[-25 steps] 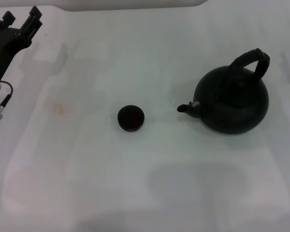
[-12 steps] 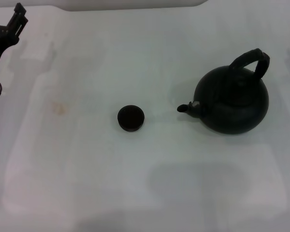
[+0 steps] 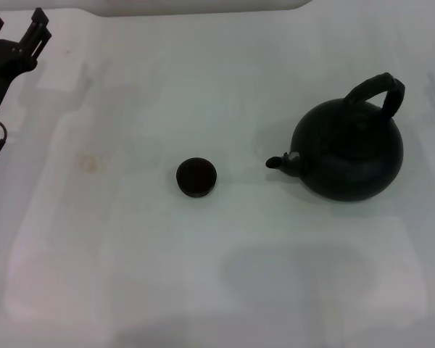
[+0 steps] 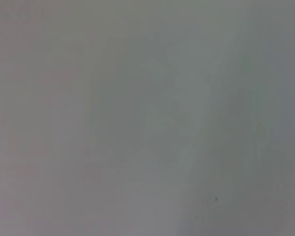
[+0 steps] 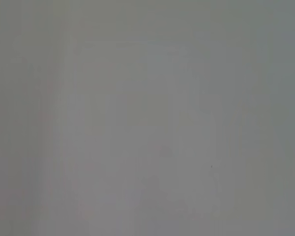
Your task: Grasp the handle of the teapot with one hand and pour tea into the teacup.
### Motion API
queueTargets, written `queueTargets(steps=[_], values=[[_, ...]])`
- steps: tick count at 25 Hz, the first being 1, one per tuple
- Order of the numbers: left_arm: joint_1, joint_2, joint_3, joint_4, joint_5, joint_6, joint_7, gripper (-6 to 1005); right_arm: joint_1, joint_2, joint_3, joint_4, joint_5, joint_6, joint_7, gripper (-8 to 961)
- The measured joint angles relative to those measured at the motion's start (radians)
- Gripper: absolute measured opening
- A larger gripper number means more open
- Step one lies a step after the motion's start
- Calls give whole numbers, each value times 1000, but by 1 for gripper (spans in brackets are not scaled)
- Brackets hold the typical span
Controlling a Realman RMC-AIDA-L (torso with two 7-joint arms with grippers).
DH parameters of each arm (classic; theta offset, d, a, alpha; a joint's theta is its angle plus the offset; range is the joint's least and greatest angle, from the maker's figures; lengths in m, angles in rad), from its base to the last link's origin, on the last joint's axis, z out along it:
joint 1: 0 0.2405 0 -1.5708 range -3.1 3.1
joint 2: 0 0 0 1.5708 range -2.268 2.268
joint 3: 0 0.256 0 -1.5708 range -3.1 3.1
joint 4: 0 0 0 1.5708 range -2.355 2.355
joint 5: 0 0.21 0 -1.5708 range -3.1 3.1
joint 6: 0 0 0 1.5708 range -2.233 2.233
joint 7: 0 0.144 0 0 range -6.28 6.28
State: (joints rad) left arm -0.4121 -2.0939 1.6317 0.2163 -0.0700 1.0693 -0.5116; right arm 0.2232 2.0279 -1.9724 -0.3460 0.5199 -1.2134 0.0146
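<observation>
Teapot (image 3: 347,150), round and matte black, is sitting upright on the white table (image 3: 203,275), its arched handle (image 3: 377,91) rising over the body and nothing gripping it. Its short spout (image 3: 281,162), bearing a small silvery mark, is pointing toward the teacup (image 3: 196,177), which is standing a little apart from the spout tip. The left gripper (image 3: 18,29) is hanging far beyond the teacup on the side away from the teapot, its two black fingers (image 3: 40,25) standing apart and holding nothing. Both wrist views are showing only plain grey surface.
</observation>
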Motion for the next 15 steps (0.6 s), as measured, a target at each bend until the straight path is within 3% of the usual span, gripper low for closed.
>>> queueTargets(steps=[15], values=[[1,0,0,-1,1,0,-7,818,2,0,-28,-1,0,0,2,874]])
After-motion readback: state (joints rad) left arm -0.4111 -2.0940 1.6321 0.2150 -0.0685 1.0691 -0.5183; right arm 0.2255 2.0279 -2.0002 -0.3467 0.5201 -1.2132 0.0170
